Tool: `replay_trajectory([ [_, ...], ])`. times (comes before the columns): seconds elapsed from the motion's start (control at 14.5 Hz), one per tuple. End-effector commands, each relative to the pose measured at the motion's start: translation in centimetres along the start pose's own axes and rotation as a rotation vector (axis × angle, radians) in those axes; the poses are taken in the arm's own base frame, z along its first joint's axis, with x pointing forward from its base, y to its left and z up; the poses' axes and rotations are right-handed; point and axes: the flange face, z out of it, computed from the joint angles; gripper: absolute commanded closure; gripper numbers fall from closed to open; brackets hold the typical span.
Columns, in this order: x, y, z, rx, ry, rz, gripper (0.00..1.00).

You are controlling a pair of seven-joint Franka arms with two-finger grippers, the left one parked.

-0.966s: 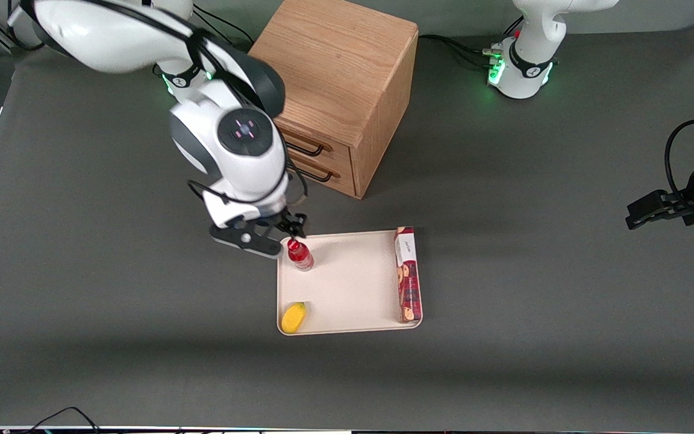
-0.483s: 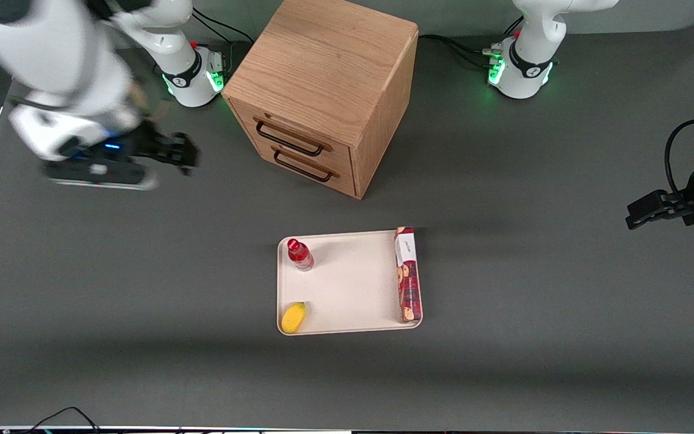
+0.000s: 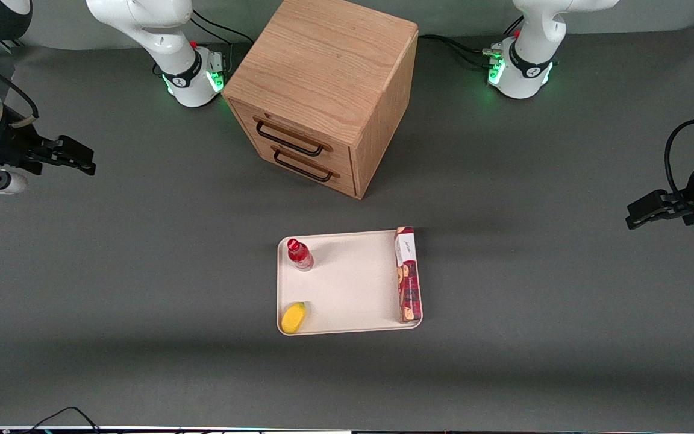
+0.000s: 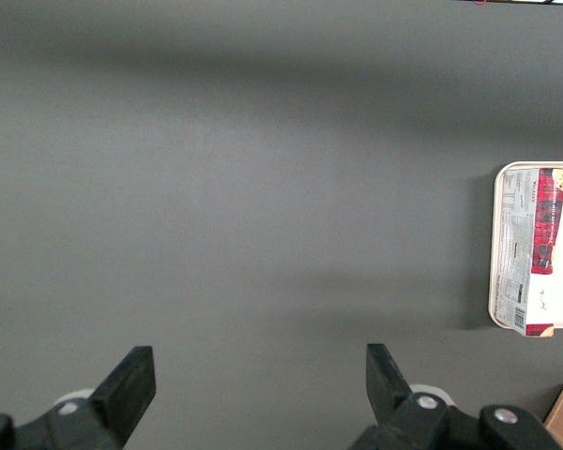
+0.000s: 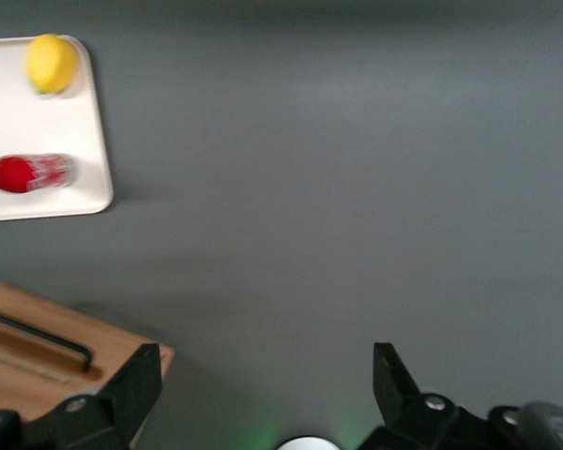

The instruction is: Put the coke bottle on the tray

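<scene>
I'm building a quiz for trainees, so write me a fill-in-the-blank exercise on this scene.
1. The small red coke bottle stands on the cream-white rectangular ____.
2. The yellow fruit lies ____ to the front camera than the bottle.
3. The long red cookie box lies along the tray edge toward the ____ arm's end.
4. The gripper, over bare table at the working arm's end, holds ____.

Missing words: tray; nearer; parked; nothing

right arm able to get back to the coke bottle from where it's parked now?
Probably yes. The gripper hangs open at the working arm's end of the table, well away from the tray. The coke bottle stands upright in the tray's corner, with bare table between them; the wooden cabinet sits off that line.
</scene>
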Motion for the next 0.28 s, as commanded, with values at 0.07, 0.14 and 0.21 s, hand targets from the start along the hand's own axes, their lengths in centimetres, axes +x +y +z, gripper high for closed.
replay_trajectory([
  [0.07, -1.40, 0.47, -0.85, 0.064, 0.029, -0.006, 0.00],
  [0.14, -1.39, 0.55, -0.85, 0.064, 0.029, -0.010, 0.00],
  [0.21, -1.40, 0.57, -0.77, 0.062, 0.026, -0.015, 0.00],
])
